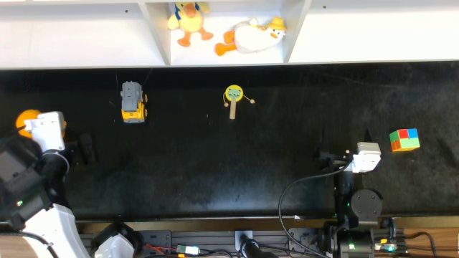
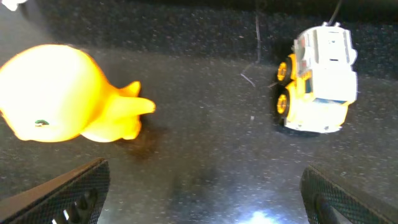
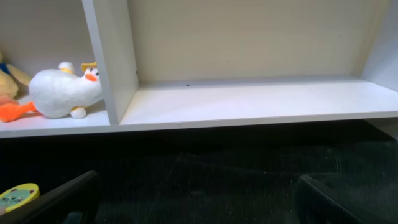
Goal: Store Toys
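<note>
- We see the left gripper [image 2: 202, 196] released, fingers spread wide with nothing between them.
- It sits over the tabletop [image 1: 215, 172] at the far left. In the left wrist view the orange toy [image 2: 62, 93] lies ahead of it, off to one side, and does not touch either finger.
- In the top view the orange toy [image 1: 27, 119] is partly covered by the left arm's wrist.
- The truck [image 1: 133, 102], grey on top with a yellow body, stands on its wheels on the tabletop. It is well apart from the orange toy and near the shelf [image 1: 86, 36].
- The left wrist view has the same truck [image 2: 320, 81] ahead, on the other side from the orange toy.
- The right gripper [image 3: 199, 199] is also released, fingers wide and holding nothing. It is well above the right part of the tabletop, facing the shelf [image 3: 249, 102].
- The rattle [image 1: 234, 97] lies flat near mid-tabletop, just in front of the shelf's middle bay, with its handle pointing away from the shelf.
- The cube [image 1: 404, 140], multicoloured, sits on the tabletop at the far right, beside the right arm and apart from it.
- Already in the shelf's middle bay are the yellow duck [image 1: 188, 20] on the left and the white duck [image 1: 251, 37] lying on its side to the right of it.
- The right wrist view shows the white duck [image 3: 62, 93] just left of a shelf divider.
</note>
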Robot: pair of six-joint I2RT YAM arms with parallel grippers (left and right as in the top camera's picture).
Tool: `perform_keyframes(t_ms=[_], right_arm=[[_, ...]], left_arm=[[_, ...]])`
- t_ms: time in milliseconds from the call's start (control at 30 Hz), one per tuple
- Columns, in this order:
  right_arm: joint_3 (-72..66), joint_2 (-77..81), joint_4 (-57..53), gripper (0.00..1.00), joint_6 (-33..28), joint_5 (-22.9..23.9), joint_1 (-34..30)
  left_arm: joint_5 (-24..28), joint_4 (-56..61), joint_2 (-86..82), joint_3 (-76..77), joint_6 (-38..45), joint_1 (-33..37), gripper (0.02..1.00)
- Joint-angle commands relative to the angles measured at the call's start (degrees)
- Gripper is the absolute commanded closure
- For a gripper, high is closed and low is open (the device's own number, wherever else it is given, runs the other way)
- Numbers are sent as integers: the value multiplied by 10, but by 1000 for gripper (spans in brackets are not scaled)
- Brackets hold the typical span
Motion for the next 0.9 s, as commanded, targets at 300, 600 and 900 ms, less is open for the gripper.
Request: perform_keyframes(t_ms=[300,600,900], right_arm=[[-8,-6,3,5,3,-2,0],[-8,-6,3,5,2,-2,0],[-8,-6,3,7,2,-2,0]], left_arm=[[71,-48,20,42,104,90,23],[64,-84,50,98,135,140,23],[61,-57,96,113,166,181,23]])
